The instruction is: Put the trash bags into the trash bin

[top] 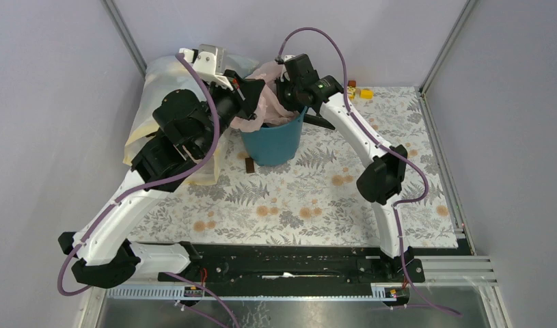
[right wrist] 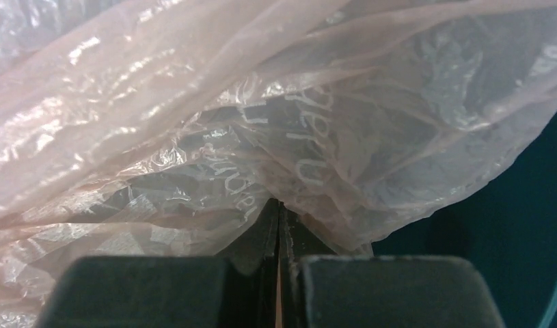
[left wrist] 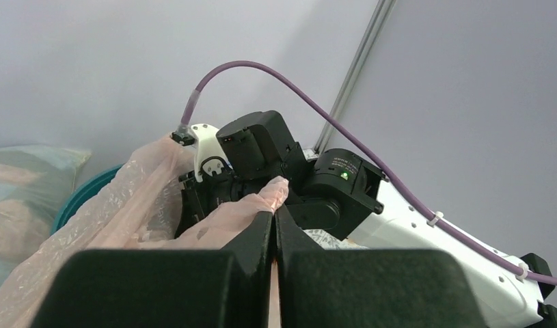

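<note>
Right gripper (right wrist: 278, 212), close up in its own wrist view: fingers pressed together, a fold of the bag (right wrist: 193, 102) pinched at their tips. Film gathers into creases running to that pinch. Dark teal wall of the bin (right wrist: 528, 225) shows just right of it, so the grip sits at or inside the bin's mouth.

Left gripper (left wrist: 274, 205): fingers likewise shut, a tongue of pink film nipped at the tips, above the bin's left rim. Both grippers meet over the bin's mouth, nearly facing each other.

Bag position: bunched over the bin's mouth, part down inside, part spilling over the left rim. Not yet fully in.

Handling, by judgement: very light, limp, no stiffness. It will balloon and spring back up rather than drop. Thin film is slippery and could tear if the two pinches pull apart. Best hold is a gathered fold or the edge, several layers thick, then push down into the bin.

Look: pale pink, translucent, crinkly, glossy highlights, faint whitish lettering seen reversed through the film.

Also noted: large clear sack (top: 152, 102) lying left of the bin, under the left arm.
</note>
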Robot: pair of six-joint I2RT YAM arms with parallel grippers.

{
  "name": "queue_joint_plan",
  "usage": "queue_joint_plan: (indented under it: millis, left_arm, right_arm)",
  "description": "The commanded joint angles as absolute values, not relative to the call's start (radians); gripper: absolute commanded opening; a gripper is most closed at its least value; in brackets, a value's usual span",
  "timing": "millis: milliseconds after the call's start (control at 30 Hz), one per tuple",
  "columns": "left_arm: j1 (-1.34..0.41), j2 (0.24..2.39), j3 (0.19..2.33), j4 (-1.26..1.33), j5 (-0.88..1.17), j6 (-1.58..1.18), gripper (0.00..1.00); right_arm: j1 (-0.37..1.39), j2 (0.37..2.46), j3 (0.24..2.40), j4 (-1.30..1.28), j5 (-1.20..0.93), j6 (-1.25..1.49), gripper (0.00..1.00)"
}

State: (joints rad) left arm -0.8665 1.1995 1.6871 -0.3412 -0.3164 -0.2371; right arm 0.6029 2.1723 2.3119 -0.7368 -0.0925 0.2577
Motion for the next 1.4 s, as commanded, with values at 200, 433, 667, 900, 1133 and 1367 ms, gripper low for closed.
queue_joint_plan:
  millis: [200,433,667,900,1133,1367]
  left_arm:
    - [-0.755,1.335,1.736,-0.310,-0.213,-0.297,0.00]
    - [-0.699,1.425,1.766,-0.313,-0.154,-0.326,0.00]
    - [-0.695,1.438,1.770,-0.304,-0.108,-0.346,0.00]
    - [-0.695,1.404,1.767,-0.287,-0.015,-0.374,0.00]
    - [-0.695,1.385,1.735,-0.218,0.134,-0.450,0.00]
    - [-0.695,1.412,1.719,-0.187,0.222,-0.496,0.00]
  right_arm:
    - [0.611,2.007,2.396,-0.758,0.013,0.195,0.23]
    - [0.611,1.816,2.286,-0.747,0.086,0.182,0.43]
    - [0.611,1.459,1.816,-0.514,0.014,0.158,0.70]
    - [0.611,1.152,1.427,-0.167,-0.225,0.100,0.89]
    - [0.611,1.292,1.568,-0.253,-0.334,0.143,0.78]
    - [0.611,1.334,1.542,-0.163,-0.304,0.227,0.70]
